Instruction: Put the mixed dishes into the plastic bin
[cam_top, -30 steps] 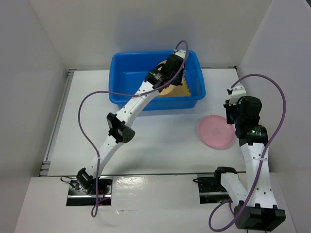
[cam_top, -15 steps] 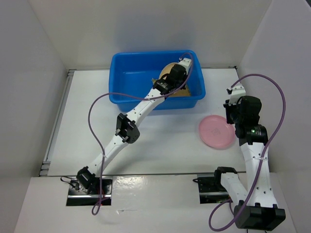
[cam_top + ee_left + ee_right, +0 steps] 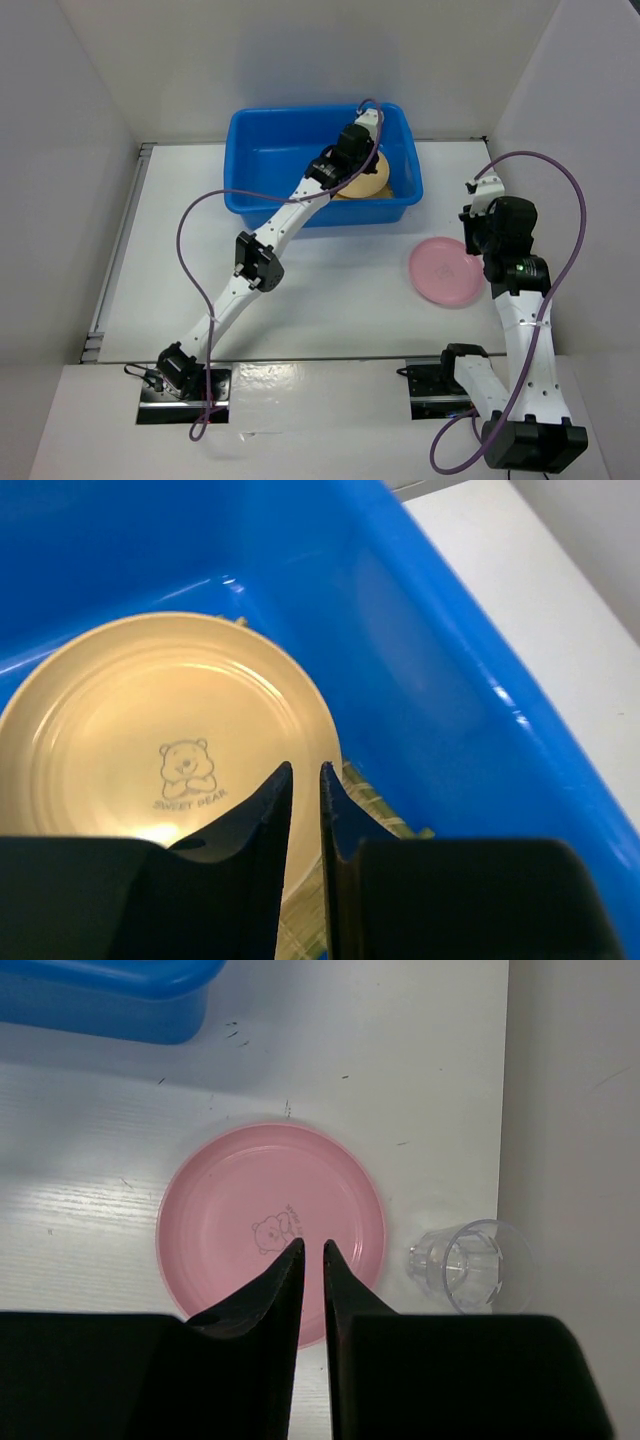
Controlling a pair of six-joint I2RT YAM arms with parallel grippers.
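We judge the tan plate (image 3: 130,740) delivered: it lies on the mat (image 3: 385,815) inside the bin (image 3: 260,160). Our left arm stretches over the near wall, its tool (image 3: 305,770) narrowed to a slit, gripping nothing. The pink plate (image 3: 230,1220) waits on the tabletop (image 3: 330,290). Our right tool (image 3: 310,1245) hangs above it, nearly closed and empty, and must open to catch a rim.

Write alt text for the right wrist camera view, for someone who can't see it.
A round pink plate with a bear print lies flat on a white table, seen from above past the right gripper, its dark fingers close together and empty. A clear cup sits just right of the plate; a corner of the blue bin shows top left.
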